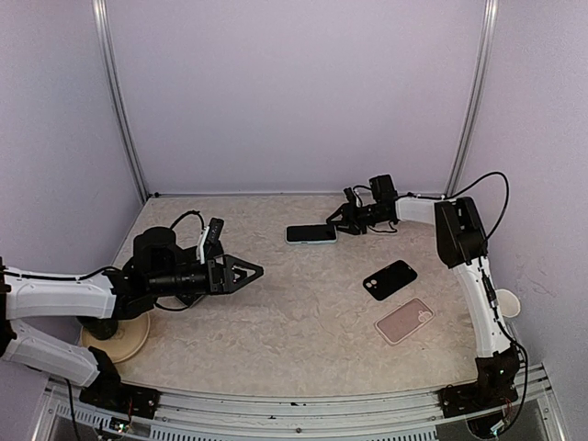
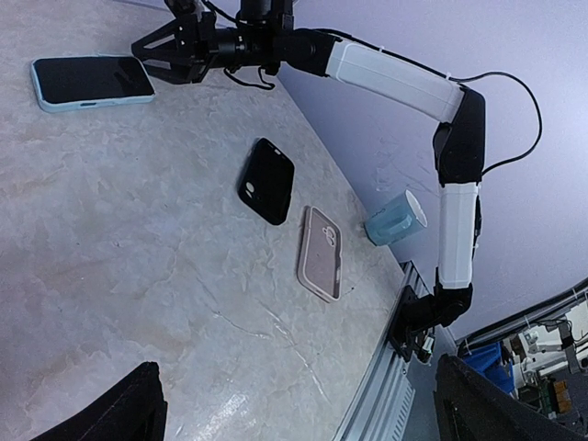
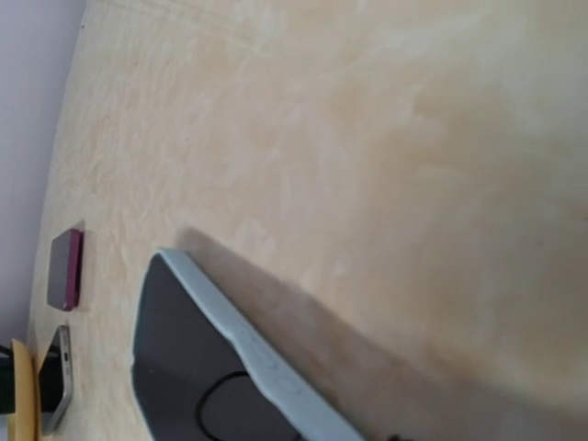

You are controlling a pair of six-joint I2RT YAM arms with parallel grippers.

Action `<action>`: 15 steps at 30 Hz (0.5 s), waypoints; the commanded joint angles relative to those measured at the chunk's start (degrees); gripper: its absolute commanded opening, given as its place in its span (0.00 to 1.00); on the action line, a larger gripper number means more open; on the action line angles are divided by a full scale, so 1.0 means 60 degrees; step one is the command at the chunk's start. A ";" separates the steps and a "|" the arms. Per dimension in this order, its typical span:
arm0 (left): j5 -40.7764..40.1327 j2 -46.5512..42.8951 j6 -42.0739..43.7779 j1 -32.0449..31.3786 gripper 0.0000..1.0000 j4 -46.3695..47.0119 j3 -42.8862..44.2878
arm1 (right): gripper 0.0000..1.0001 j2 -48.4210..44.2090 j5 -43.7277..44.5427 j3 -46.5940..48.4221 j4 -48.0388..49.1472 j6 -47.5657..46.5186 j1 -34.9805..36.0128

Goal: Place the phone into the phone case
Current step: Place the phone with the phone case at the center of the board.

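Right wrist view blurred, phone [image 3: 184, 358] cut off at its bottom edge, lying flat on the far table [image 1: 303, 312], right gripper [image 1: 334, 220] jaws partly apart, phone's end just beside them, contact unclear, left gripper [image 1: 250, 272] spread wide, well apart.

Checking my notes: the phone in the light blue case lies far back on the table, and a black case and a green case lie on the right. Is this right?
One colour is wrong: beside the black case lies a pink case, as the top external view shows.
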 commanded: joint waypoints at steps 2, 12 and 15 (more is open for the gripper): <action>0.0022 0.0132 -0.0026 -0.0058 0.99 0.0468 -0.0125 | 0.44 -0.0587 0.0502 0.0096 -0.0455 -0.0326 -0.0196; 0.0045 0.0140 -0.0022 -0.0058 0.99 0.0504 -0.0113 | 0.50 -0.0931 0.1025 0.0094 -0.0984 -0.0745 -0.0197; 0.0019 0.0111 0.0013 -0.0058 0.99 0.0452 -0.0109 | 0.59 -0.1329 0.1369 -0.0276 -0.1120 -0.0985 -0.0196</action>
